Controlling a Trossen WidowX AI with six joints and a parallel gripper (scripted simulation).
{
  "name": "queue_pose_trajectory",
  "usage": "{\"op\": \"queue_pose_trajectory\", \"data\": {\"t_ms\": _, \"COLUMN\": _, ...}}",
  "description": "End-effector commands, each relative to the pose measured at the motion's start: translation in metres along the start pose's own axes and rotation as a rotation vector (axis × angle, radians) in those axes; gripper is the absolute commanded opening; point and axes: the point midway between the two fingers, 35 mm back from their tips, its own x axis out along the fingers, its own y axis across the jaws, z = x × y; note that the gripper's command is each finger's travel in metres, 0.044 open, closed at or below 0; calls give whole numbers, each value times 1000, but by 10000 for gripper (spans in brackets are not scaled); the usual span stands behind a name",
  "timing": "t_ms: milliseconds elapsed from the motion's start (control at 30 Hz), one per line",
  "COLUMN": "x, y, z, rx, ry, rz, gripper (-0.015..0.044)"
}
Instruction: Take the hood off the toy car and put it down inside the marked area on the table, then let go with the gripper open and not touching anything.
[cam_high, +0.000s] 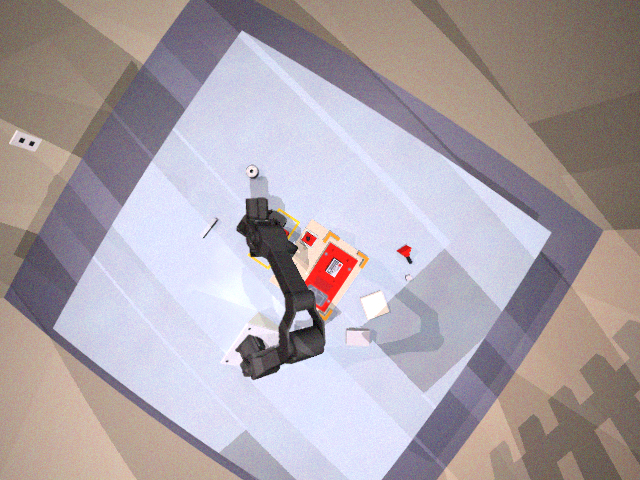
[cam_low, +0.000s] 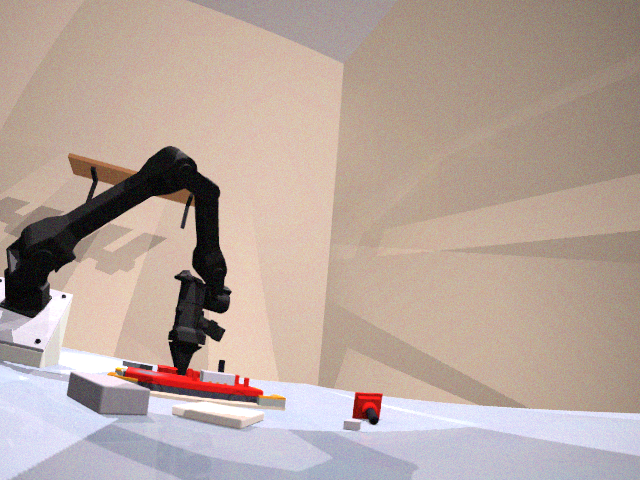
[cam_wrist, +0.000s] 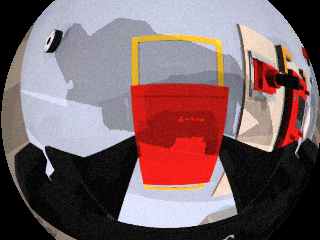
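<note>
Gripper (cam_low: 184, 361): pointing down, low over the table (cam_high: 155, 289) — clamped on the hood (cam_wrist: 178, 135).
Hood: red panel between the fingers, lying mostly within the yellow marked area (cam_wrist: 178, 42).
Toy car (cam_high: 330, 271): red body on its board, just beside the outline.
Loose wheel (cam_high: 251, 171): well apart.
</note>
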Motion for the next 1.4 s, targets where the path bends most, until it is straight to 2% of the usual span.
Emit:
{"op": "queue_pose_trajectory", "data": {"t_ms": 0, "x": 0, "y": 0, "z": 0, "rx": 1, "ry": 0, "rz": 0, "gripper": 289}}
{"op": "queue_pose_trajectory", "data": {"t_ms": 200, "x": 0, "y": 0, "z": 0, "rx": 1, "ry": 0, "rz": 0, "gripper": 440}}
{"op": "queue_pose_trajectory", "data": {"t_ms": 300, "x": -16, "y": 1, "z": 1, "rx": 0, "ry": -1, "rz": 0, "gripper": 440}}
{"op": "queue_pose_trajectory", "data": {"t_ms": 500, "x": -72, "y": 2, "z": 0, "rx": 0, "ry": -2, "rz": -7, "gripper": 440}}
{"op": "queue_pose_trajectory", "data": {"t_ms": 1367, "x": -72, "y": 2, "z": 0, "rx": 0, "ry": -2, "rz": -7, "gripper": 440}}
